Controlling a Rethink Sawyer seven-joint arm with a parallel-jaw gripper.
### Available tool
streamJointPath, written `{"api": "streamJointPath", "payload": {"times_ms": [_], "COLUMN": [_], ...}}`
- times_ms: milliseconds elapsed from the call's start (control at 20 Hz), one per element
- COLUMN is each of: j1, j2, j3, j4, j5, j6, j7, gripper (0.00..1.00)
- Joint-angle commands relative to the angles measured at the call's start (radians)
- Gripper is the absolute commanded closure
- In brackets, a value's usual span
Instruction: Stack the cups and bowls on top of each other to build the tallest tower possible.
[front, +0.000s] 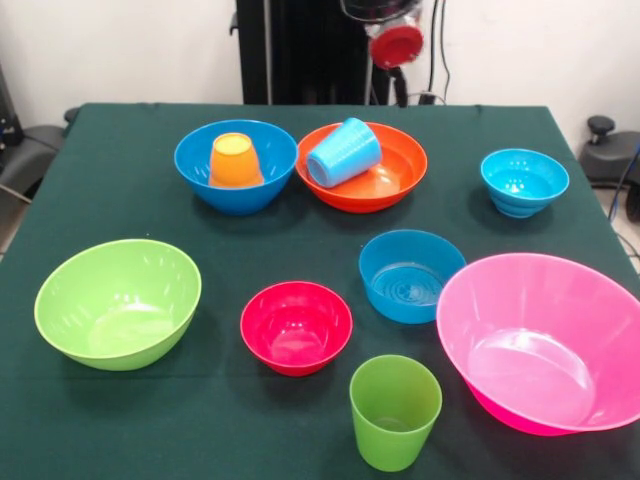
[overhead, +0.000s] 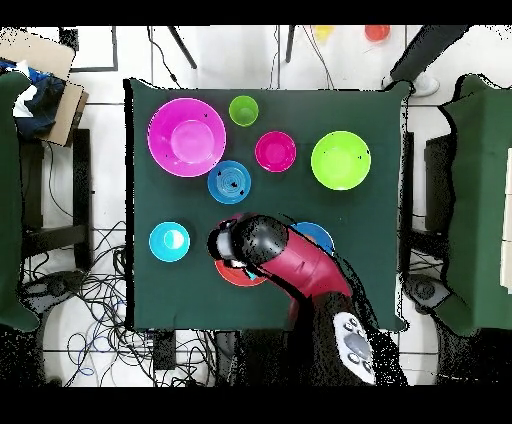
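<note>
An orange cup stands upside down in the large blue bowl. A light blue cup lies on its side in the wide orange bowl. A green cup stands upright at the front. The lime green bowl, small red bowl, medium blue bowl, large pink bowl and small turquoise bowl stand apart, all empty. In the overhead view my gripper's black end hangs high over the orange bowl and hides most of it. No cup or bowl hangs from it.
The table has a dark green cloth. The red and black arm shows at the top edge of the front view, above the far side. Chairs and cables lie around the table in the overhead view.
</note>
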Motion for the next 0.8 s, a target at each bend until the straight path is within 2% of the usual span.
{"api": "streamJointPath", "payload": {"times_ms": [50,300,500,800], "j1": [0.111,0.151,0.159,0.165], "j2": [0.162,0.216,0.235,0.212], "j3": [0.031,-0.011,-0.02,-0.021], "j4": [-0.192,-0.293,-0.301,-0.262], "j5": [0.084,0.114,0.123,0.126], "j6": [0.012,0.062,0.049,0.036], "j7": [0.286,0.331,0.312,0.28], "gripper": [0.0,0.0,0.0,0.0]}}
